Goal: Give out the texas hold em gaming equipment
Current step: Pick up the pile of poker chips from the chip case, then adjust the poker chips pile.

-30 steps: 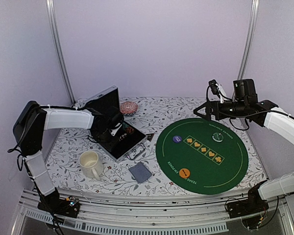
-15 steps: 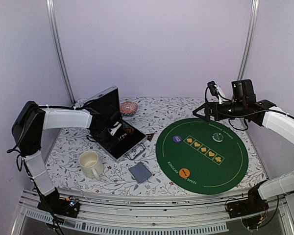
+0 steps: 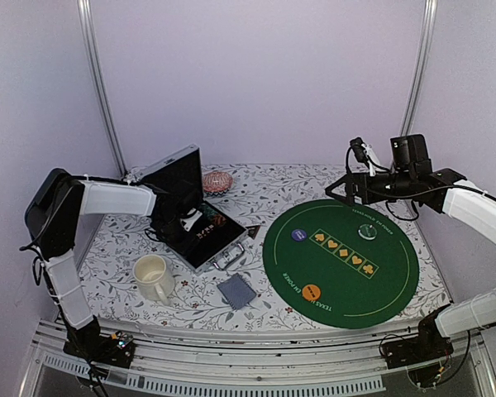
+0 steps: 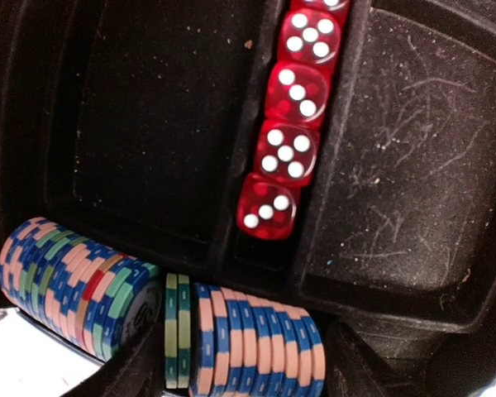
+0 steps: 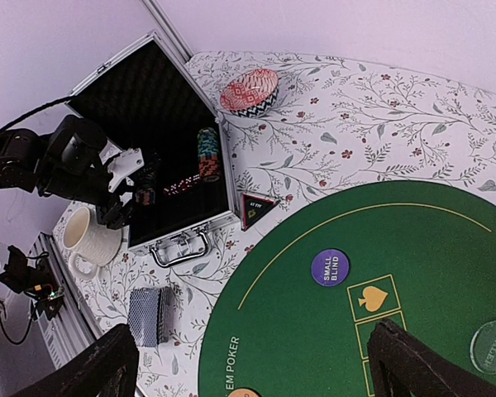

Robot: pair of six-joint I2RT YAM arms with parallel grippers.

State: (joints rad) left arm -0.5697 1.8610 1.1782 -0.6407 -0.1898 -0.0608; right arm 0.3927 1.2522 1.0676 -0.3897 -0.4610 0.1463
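The poker chips (image 4: 256,347) stood on edge in two packed rows inside the open case (image 3: 200,231), which sat on the left half of the desk (image 3: 264,186), nearer the far edge than the near one. They looked stiff and smooth-faced, light singly, though a whole row would have some heft. Being loose discs, they would likely fan out or slide apart if squeezed across the rims. The safer hold was probably along the row, pressing on its two end faces and taking only a short stack. A line of red dice (image 4: 285,153) lay in the slot beside them.

The left pincer (image 5: 139,192) was down inside the case, just over the tray, with the arm reaching in from the left edge and the forearm about level. It was partly open; whether it held anything, I could not tell.

The deck of cards (image 3: 236,291) lay toward the near edge, and the triangle marker (image 3: 254,231) just right of the case. The purple disc (image 3: 298,235), orange disc (image 3: 311,292) and clear disc (image 3: 366,231) sat on the green mat (image 3: 341,261), on the right half.

The right pincer (image 5: 250,335) hung high over the mat's far side, spread wide with nothing in it.
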